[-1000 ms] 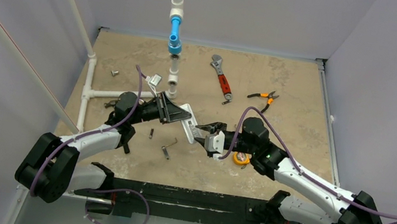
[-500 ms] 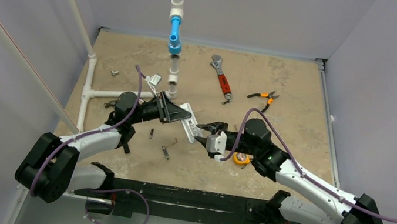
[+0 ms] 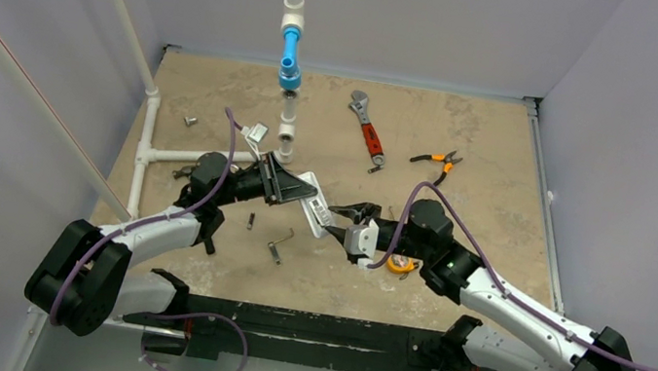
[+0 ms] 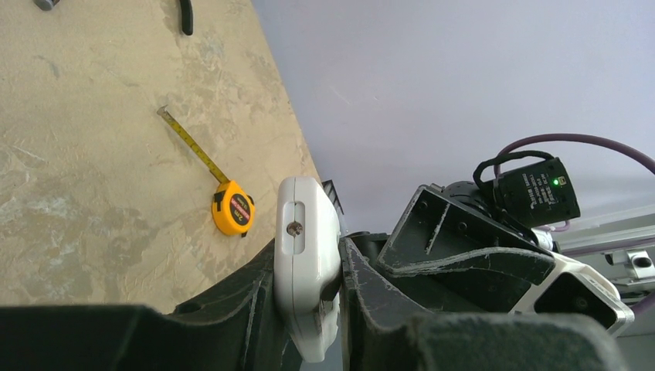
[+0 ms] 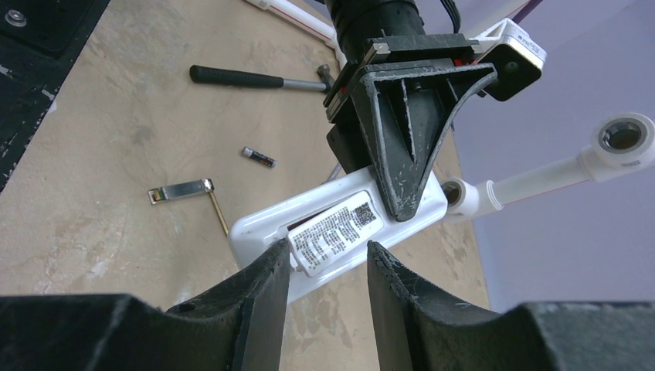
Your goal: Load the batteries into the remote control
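My left gripper (image 3: 291, 185) is shut on the white remote control (image 3: 314, 205) and holds it above the table, back side toward the right arm. In the left wrist view the remote control (image 4: 307, 255) is pinched edge-on between both fingers. My right gripper (image 5: 326, 251) is open, its tips at the remote control (image 5: 266, 220), with the labelled battery cover (image 5: 337, 229) showing between them. The left fingertip touches the cover's corner. A dark slit shows along the cover's edge. One battery (image 5: 258, 158) lies on the table beyond, also seen from above as the battery (image 3: 251, 221).
A tape measure (image 3: 400, 263) lies under the right arm. A red-handled wrench (image 3: 368, 132) and orange pliers (image 3: 439, 163) lie at the back. White pipes (image 3: 152, 154) run along the left; a blue and orange pipe assembly (image 3: 291, 52) hangs above. A hammer (image 5: 247, 77) and a metal bracket (image 5: 181, 191) lie near the battery.
The right arm has shifted slightly to the right and nearer, its gripper staying at the remote control. The left arm and the remote control have not moved.
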